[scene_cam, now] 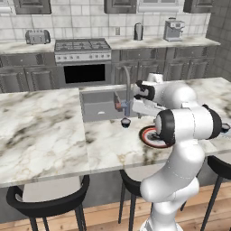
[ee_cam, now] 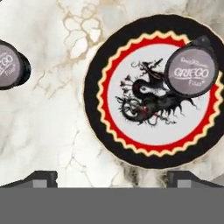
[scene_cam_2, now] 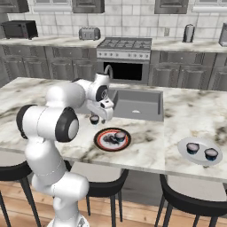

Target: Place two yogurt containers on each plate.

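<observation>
With our gripper (ee_cam: 111, 177) wide and empty, we could knock the cup (ee_cam: 191, 71) off the red plate (ee_cam: 98, 131) reaching left for the loose cup (ee_cam: 9, 64)

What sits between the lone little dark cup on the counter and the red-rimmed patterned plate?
Only bare marble counter, in the hand view.
</observation>
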Tool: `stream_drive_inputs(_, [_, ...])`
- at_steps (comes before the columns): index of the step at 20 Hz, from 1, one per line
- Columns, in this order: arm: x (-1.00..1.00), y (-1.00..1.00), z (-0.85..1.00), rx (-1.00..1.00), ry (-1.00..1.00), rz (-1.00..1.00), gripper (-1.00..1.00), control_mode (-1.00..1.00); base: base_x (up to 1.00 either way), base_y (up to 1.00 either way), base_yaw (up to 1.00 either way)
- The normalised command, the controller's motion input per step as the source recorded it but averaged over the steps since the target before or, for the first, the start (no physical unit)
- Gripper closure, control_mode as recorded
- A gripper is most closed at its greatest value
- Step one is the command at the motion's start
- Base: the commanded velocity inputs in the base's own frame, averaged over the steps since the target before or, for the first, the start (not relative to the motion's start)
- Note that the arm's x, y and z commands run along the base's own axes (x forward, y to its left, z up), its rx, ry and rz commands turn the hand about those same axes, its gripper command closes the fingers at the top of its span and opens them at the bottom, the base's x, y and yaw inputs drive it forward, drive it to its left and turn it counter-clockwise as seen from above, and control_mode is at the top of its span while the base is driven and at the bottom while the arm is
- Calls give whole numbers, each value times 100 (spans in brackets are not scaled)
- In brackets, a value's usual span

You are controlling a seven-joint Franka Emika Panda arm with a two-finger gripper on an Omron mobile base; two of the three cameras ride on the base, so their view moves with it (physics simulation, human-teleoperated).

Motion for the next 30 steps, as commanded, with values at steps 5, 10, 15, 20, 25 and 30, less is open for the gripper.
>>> stream_drive_inputs(5, [19,31,0,0,0,35,-100,-100,0,0,0])
stream_drive_inputs(10, [21,22,0,0,0,24,-100,-100,0,0,0])
stream_drive_inputs(15, [10,20,-6,0,0,13,-100,-100,0,0,0])
stream_drive_inputs(20, [4,24,-10,0,0,10,-100,-100,0,0,0])
stream_drive_inputs(25, [12,17,-12,0,0,3,-100,-100,0,0,0])
stream_drive_inputs(30, [18,4,-14,0,0,0,-100,-100,0,0,0])
